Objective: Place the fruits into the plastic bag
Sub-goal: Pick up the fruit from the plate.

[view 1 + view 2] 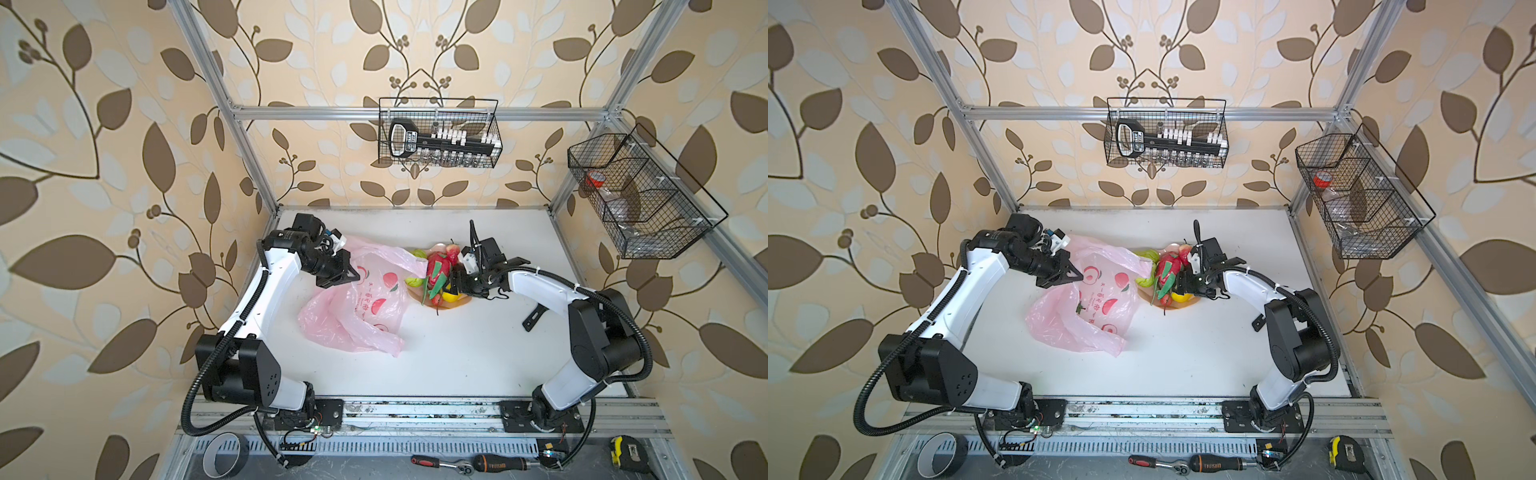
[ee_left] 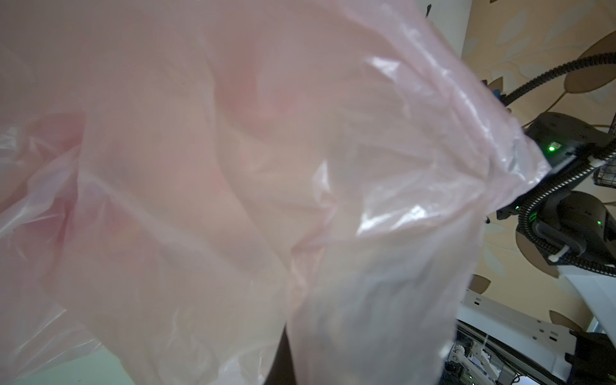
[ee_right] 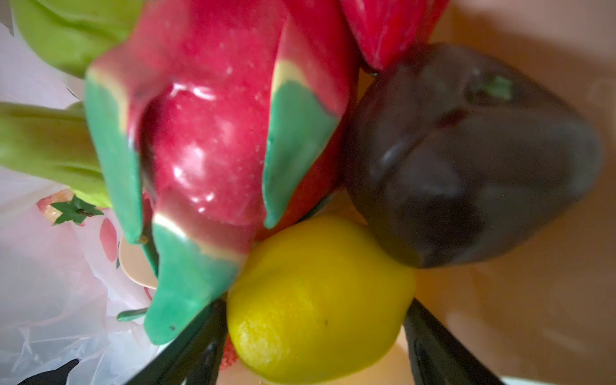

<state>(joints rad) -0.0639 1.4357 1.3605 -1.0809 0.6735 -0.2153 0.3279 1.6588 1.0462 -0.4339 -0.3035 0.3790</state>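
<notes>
A white table (image 1: 457, 345) is filling the middle of both top views. The pink plastic bag (image 1: 353, 320) is lying on it at centre left, and a peach dish (image 1: 451, 305) is sitting just right of it.

lemon (image 3: 320, 300) sits btwn right hand (image 3: 316, 346) fingers; dragon fruit (image 3: 213, 140) & dark fruit (image 3: 466, 160) crowd it.

The plastic bag (image 2: 233, 200) near my left wrist is thin, crinkly, translucent pink film with shiny creases. By my right wrist, the dragon fruit (image 3: 213, 140) is glossy moulded plastic, the lemon (image 3: 316, 300) finely pebbled and half-matt, the dark purple fruit (image 3: 466, 160) smooth with a dull sheen.
</notes>
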